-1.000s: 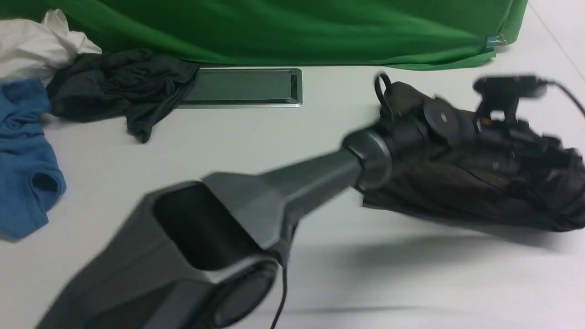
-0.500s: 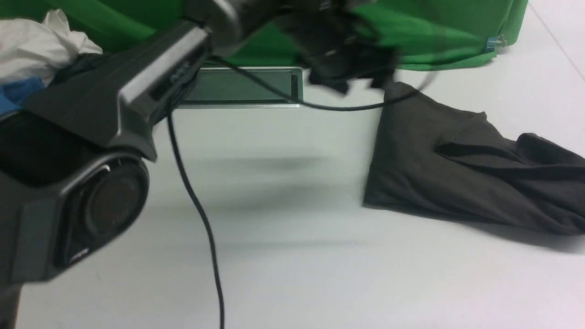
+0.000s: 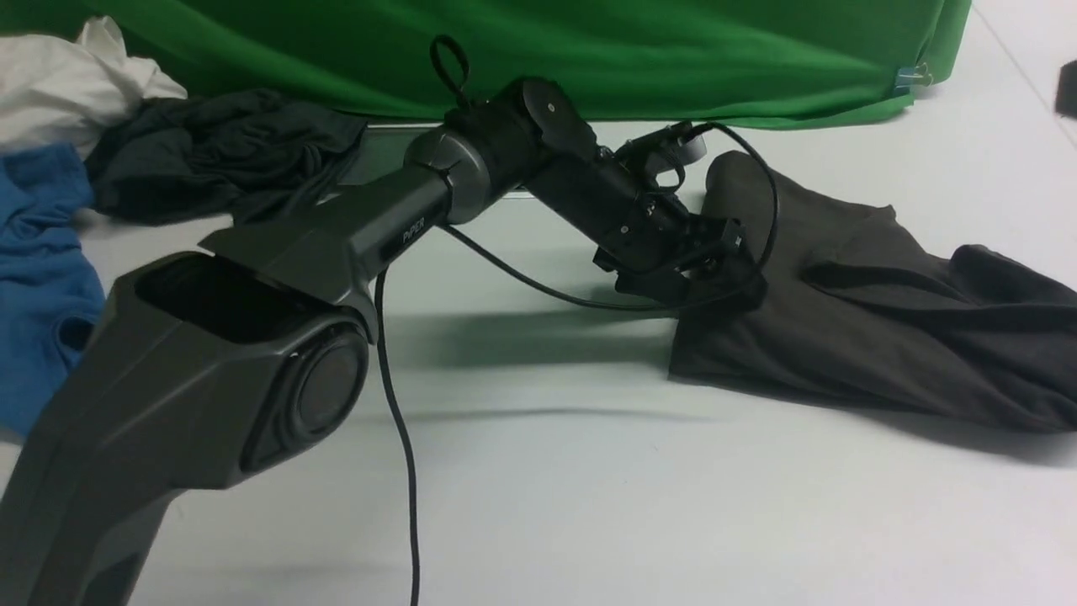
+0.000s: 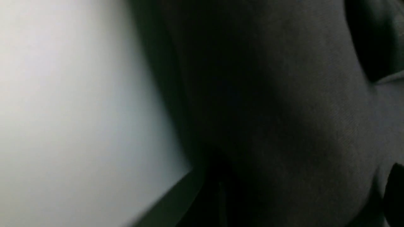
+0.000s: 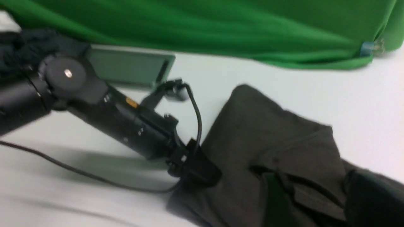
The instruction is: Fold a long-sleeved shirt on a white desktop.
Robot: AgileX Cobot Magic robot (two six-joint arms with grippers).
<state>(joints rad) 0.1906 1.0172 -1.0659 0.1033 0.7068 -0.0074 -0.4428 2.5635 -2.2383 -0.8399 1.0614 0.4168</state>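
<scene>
The long-sleeved shirt lies as a dark brownish-black folded bundle on the right of the white desktop. No logo or neck label shows. My left gripper reaches down onto the bundle's near left edge. In the left wrist view the fabric fills most of the picture, and the left gripper shows dark fingers far apart, so it is open. In the right wrist view my right gripper hangs open above the shirt, with nothing between its fingers.
A dark grey-teal garment, a blue garment and a white cloth are heaped at the far left. The green backdrop runs along the back. A metal hatch is partly hidden by my left arm, whose cable hangs down.
A second ago my left gripper was at the shirt on the right. It then swung up and to the left, leaving the shirt lying, and has come down on the shirt's left edge.
</scene>
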